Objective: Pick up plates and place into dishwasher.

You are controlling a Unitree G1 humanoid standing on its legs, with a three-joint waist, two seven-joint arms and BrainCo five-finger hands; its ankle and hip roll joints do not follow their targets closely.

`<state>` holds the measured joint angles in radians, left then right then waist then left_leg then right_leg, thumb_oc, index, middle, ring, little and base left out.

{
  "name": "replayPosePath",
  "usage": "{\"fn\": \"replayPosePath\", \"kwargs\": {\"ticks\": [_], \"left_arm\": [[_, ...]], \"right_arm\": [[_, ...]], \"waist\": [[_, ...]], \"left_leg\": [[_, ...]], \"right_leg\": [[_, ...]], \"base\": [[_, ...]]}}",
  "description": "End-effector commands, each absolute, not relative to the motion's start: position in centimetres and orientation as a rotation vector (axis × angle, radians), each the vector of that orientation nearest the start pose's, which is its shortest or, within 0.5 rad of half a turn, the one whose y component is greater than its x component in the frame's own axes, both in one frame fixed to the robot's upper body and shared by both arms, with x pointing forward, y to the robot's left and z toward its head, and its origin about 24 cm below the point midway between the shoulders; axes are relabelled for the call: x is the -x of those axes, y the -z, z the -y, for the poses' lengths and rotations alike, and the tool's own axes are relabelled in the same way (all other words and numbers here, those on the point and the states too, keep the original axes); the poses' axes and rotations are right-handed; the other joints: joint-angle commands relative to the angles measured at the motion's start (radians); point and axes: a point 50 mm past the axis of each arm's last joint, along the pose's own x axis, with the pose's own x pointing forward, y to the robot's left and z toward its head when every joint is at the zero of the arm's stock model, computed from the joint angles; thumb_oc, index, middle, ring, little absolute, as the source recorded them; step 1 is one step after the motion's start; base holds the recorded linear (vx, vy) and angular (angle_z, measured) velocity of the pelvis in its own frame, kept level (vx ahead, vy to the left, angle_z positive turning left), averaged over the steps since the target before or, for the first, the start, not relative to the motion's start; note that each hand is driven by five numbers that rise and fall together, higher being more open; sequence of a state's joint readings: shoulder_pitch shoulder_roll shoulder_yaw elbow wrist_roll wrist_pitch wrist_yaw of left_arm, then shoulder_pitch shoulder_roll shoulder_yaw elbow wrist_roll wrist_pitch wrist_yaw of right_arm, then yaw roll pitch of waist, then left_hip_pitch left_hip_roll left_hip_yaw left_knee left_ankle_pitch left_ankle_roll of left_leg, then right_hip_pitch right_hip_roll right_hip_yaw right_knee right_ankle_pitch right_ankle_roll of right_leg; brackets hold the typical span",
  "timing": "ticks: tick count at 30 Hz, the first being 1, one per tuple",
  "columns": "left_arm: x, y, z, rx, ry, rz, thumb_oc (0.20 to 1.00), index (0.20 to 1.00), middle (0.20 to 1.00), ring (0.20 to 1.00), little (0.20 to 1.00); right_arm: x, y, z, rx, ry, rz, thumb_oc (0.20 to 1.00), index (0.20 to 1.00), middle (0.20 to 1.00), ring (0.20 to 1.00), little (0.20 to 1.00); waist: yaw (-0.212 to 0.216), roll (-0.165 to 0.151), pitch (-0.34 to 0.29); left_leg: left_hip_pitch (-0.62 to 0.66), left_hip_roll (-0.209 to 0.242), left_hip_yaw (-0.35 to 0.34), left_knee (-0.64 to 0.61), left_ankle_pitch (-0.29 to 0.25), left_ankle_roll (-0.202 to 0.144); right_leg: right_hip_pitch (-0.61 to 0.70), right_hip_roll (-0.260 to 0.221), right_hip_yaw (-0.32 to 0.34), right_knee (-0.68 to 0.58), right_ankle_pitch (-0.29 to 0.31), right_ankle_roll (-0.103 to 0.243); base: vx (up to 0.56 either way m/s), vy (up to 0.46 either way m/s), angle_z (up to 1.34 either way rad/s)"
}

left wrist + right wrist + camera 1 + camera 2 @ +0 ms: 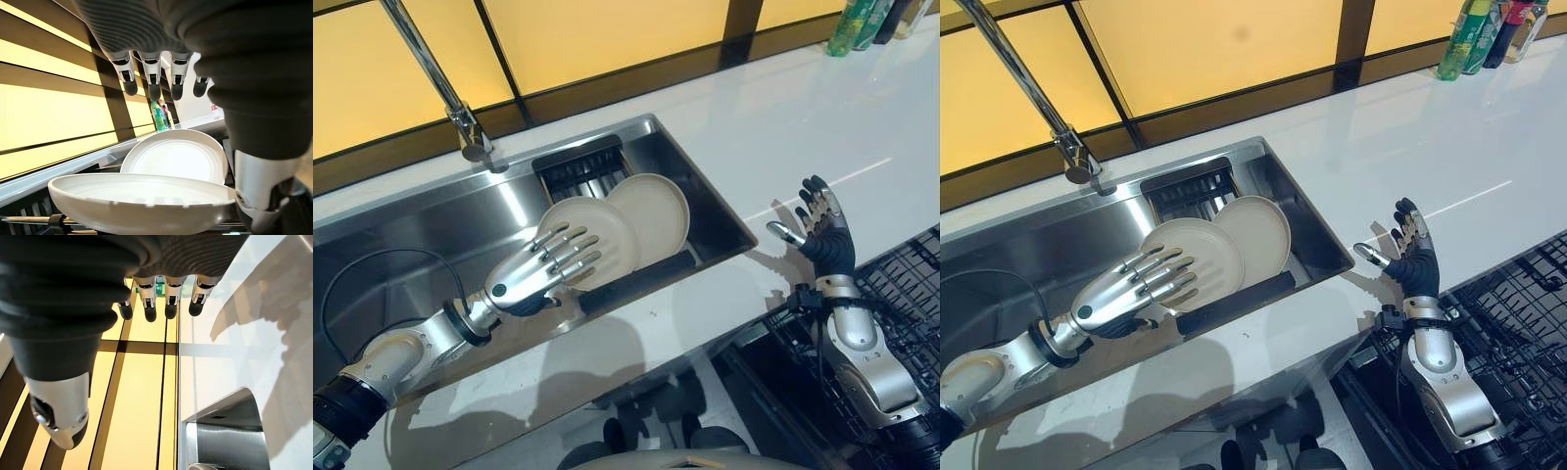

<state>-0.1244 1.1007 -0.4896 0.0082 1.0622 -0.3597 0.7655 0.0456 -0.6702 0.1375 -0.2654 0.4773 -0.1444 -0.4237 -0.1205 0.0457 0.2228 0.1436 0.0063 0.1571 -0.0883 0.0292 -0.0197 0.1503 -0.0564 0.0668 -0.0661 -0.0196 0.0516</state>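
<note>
Left eye view: left hand (pixel 530 276) is hovering with fingers spread and relaxed over the near plate (pixel 592 240), gripping nothing. Both plates are leaning in the sink (pixel 401 250), the far plate (pixel 656 211) just behind on the right, against a rack (pixel 579 166). Right hand (pixel 824 235) is idling, fingers apart, above the counter (pixel 783 127) near the dishwasher rack (pixel 901 294). Plates are probably stiff, glazed, slippery, breakable; pinching the rim seems best.

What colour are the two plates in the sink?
Both plates are cream-white, plain with no pattern. The left eye view shows them best.
</note>
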Motion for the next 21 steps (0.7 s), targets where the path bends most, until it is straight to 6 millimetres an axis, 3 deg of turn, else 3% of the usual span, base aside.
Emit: {"fn": "replayPosePath", "kwargs": {"ticks": [1,11,21], "left_arm": [[-23.9,-10.4,-22.9,-1.803,0.343,0.978,1.0,1.0,1.0,1.0,1.0],[-23.5,-9.5,-25.9,-1.933,0.231,0.868,1.0,1.0,1.0,1.0,1.0],[-24.2,-8.9,-26.8,-1.994,0.072,0.827,1.0,1.0,1.0,1.0,1.0]], "right_arm": [[-23.0,-13.2,22.1,0.1,0.119,0.334,1.0,1.0,1.0,1.0,1.0],[-22.1,-11.9,23.0,0.111,0.119,0.284,1.0,1.0,1.0,1.0,1.0],[-22.1,-10.6,22.8,0.117,0.122,0.225,1.0,1.0,1.0,1.0,1.0]], "waist": [[0.013,-0.032,-0.058],[0.012,-0.035,-0.071],[0.023,-0.054,-0.087]], "left_leg": [[-0.036,-0.022,-0.048,0.063,-0.077,0.024],[-0.014,-0.025,-0.053,0.071,-0.074,0.024],[0.015,-0.022,-0.068,0.072,-0.065,0.017]], "right_leg": [[-0.159,-0.066,-0.033,0.072,0.072,0.156],[-0.133,-0.066,-0.031,0.071,0.072,0.156],[-0.093,-0.068,-0.044,0.07,0.073,0.153]], "base": [[0.04,-0.013,-0.01],[0.07,0.01,-0.03],[0.07,0.008,0.02]]}}
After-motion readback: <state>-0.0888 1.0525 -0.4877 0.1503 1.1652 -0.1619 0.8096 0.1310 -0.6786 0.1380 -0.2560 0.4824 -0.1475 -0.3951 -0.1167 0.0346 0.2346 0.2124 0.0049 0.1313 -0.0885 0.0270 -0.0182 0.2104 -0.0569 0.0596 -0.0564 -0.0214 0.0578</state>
